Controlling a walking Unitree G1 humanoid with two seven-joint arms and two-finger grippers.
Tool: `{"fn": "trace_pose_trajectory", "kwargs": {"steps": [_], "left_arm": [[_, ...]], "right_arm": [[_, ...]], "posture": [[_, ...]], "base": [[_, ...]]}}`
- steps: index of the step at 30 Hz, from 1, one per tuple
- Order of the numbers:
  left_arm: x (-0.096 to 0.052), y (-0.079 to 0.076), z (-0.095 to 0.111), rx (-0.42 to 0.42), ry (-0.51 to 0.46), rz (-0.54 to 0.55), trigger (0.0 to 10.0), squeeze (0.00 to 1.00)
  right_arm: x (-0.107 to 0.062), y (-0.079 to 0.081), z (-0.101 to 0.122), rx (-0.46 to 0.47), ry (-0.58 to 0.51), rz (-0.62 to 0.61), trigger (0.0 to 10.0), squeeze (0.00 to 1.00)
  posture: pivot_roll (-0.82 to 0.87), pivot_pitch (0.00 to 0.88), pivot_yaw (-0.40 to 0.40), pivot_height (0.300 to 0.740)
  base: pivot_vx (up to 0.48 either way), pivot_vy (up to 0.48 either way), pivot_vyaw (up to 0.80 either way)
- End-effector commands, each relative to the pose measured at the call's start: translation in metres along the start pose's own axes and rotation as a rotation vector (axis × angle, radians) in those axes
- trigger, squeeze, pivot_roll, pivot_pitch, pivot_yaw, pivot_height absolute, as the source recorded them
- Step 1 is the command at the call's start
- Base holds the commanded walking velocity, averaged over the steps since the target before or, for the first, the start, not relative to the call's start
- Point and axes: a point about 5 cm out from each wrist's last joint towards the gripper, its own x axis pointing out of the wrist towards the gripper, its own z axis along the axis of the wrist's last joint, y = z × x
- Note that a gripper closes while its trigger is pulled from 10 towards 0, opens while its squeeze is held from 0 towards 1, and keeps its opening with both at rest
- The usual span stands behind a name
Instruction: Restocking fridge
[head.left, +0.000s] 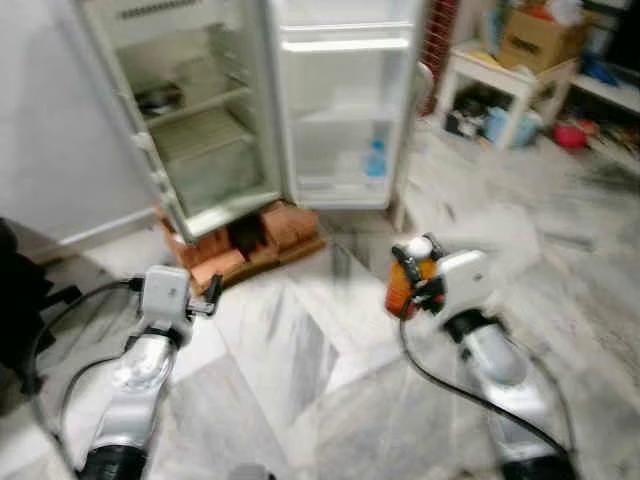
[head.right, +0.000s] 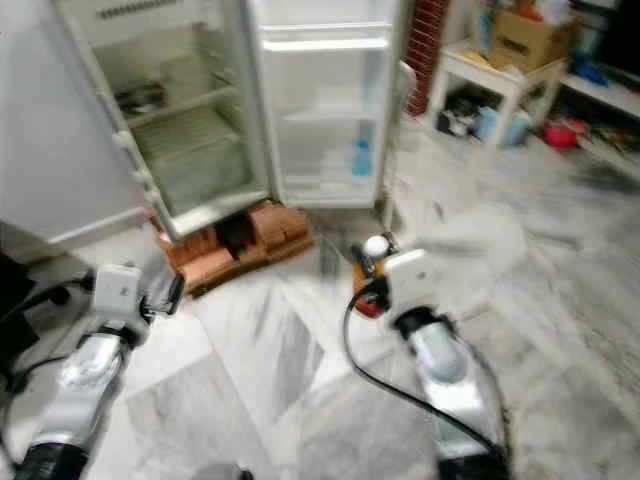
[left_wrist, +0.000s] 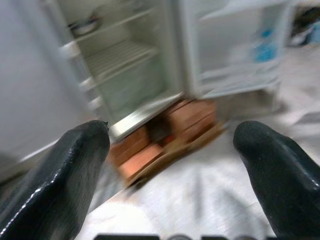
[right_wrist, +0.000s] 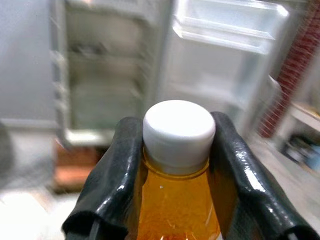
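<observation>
Right jaws clamp upright orange bottle (right_wrist: 177, 200), cap up, left jaws spread wide.

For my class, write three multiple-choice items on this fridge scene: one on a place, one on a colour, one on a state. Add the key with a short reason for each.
1. Where does the blue bottle stand?
A. In a door shelf of the fridge
B. On the floor
C. On the white table

2. What colour is the cap of the bottle held by the right tool?
A. Red
B. White
C. Green

3. How is the fridge door?
A. Shut
B. Open
C. Taken off

Key:
1 A, the blue bottle sits low in the fridge door.
2 B, the right tool grips an orange bottle below its white cap.
3 B, the door is swung wide, showing the shelves inside.
</observation>
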Motion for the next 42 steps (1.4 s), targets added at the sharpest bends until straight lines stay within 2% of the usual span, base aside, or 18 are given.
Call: {"fn": "trace_pose_trajectory", "kwargs": {"steps": [1,13,19,26,34,40,42], "left_arm": [[0.005,-0.003,0.007,0.007,-0.021,-0.003,10.0,0.0],[0.004,-0.01,0.005,-0.029,-0.027,-0.006,10.0,0.0],[0.003,-0.013,0.007,-0.049,-0.042,-0.02,10.0,0.0],[0.005,-0.007,0.009,-0.031,-0.041,-0.028,10.0,0.0],[0.001,0.002,0.008,-0.03,-0.039,-0.023,10.0,0.0],[-0.006,0.008,0.007,-0.043,-0.03,-0.037,10.0,0.0],[-0.015,0.005,0.006,-0.059,-0.031,-0.038,10.0,0.0]], "right_arm": [[0.001,-0.002,0.007,-0.018,-0.037,-0.002,10.0,0.0],[0.003,-0.012,0.006,-0.04,-0.026,-0.035,10.0,0.0],[0.0,-0.013,-0.004,-0.069,0.039,-0.032,10.0,0.0],[-0.002,-0.005,-0.008,-0.04,0.044,-0.03,10.0,0.0],[-0.001,-0.008,-0.006,-0.029,0.02,-0.05,10.0,0.0],[-0.003,-0.014,-0.006,-0.041,0.023,-0.083,10.0,0.0],[-0.005,-0.017,-0.007,-0.049,0.026,-0.108,10.0,0.0]], "posture": [[-0.04,0.0,0.014,0.74],[-0.04,0.0,-0.01,0.74],[-0.06,0.0,-0.007,0.74],[-0.05,0.0,0.006,0.74],[-0.03,0.0,0.0,0.74],[0.0,0.0,-0.048,0.74],[0.03,0.0,-0.087,0.74]], "base": [[0.255,0.0,0.0],[0.325,0.0,0.0],[0.342,0.0,0.0],[0.34,0.0,0.0],[0.307,0.0,0.0],[0.13,0.0,0.0],[0.0,0.0,0.0]]}}
